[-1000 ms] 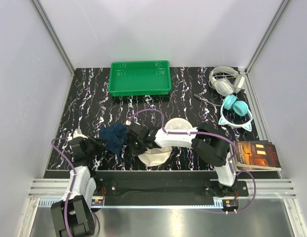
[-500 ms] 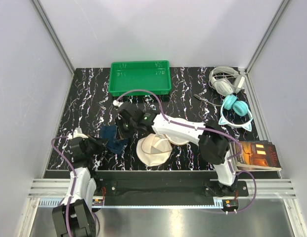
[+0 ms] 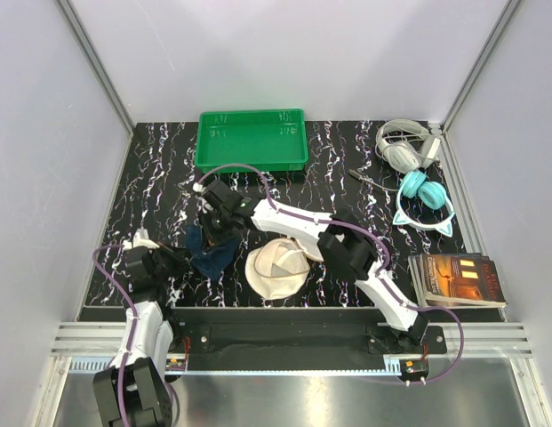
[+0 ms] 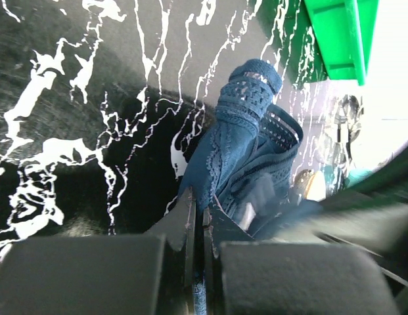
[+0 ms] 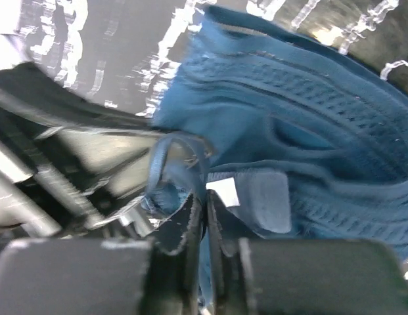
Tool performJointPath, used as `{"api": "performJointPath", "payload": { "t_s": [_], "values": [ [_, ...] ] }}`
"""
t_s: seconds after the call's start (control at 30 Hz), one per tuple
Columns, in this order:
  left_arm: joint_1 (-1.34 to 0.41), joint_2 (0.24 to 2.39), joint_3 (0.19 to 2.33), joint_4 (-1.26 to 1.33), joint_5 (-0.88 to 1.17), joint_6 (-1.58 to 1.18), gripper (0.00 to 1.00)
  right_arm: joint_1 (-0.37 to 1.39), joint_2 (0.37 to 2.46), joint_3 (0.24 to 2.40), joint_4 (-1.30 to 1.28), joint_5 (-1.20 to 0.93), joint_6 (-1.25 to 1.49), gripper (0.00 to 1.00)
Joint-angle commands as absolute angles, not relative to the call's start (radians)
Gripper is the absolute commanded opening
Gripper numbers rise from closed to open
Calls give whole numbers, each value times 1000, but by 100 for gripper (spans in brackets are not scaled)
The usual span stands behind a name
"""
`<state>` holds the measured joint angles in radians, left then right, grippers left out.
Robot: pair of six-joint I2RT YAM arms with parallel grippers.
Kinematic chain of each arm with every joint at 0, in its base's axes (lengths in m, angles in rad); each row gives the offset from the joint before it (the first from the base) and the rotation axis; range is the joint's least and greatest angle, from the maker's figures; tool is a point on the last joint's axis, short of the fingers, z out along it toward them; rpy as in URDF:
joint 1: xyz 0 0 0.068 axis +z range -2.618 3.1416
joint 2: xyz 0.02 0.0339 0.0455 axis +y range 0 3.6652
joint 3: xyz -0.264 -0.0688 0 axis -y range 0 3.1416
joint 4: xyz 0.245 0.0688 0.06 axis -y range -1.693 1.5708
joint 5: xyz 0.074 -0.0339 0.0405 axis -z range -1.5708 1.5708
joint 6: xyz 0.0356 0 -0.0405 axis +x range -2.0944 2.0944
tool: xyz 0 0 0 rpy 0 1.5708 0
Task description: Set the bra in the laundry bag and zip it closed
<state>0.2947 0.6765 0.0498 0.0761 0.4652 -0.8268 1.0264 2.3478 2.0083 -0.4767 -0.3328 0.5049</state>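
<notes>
My left gripper (image 4: pixel 200 209) is closed narrow on a fold of the bra (image 4: pixel 246 138), and the dark blue fabric rises just beyond the fingertips. My right gripper (image 5: pixel 204 200) comes from the other side of the same bundle. Its jaws are also narrow, with a little blue fabric in the gap and a thin strap that loops just above the tips. Beside that strap there is a small white label (image 5: pixel 223 192), but I cannot read any print on it.

The bra hangs between my two grippers, above the black marbled table (image 3: pixel 160 178). The laundry bag (image 3: pixel 277 265) lies just to the right of the bra and nearer to my bases. It is partly under my right arm, which crosses over it. Beyond my right gripper, at the far edge, stands the green tray (image 3: pixel 252 140); the marks on its wall are too small to read. Far to the right are the grey headphones (image 3: pixel 402 147), the teal headphones (image 3: pixel 424 200) and a book (image 3: pixel 458 280), whose cover text I cannot read.
</notes>
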Motion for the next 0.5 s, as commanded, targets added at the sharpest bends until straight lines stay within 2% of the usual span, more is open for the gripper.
{"api": "performJointPath", "payload": {
  "t_s": [0.0, 0.13, 0.17, 0.23, 0.47],
  "values": [
    [299, 692, 12, 169, 517, -856, 0, 1008, 2375, 2089, -548, -370, 468, 18],
    [298, 718, 6, 202, 532, -877, 0, 1008, 2341, 2085, -589, -342, 456, 34],
    [298, 732, 6, 215, 537, -882, 0, 1008, 2321, 2082, -606, -333, 451, 42],
    [299, 741, 11, 218, 540, -884, 0, 1005, 2303, 2085, -630, -315, 445, 47],
    [298, 782, 17, 253, 545, -897, 0, 994, 2228, 2079, -712, -290, 426, 78]
  ]
}}
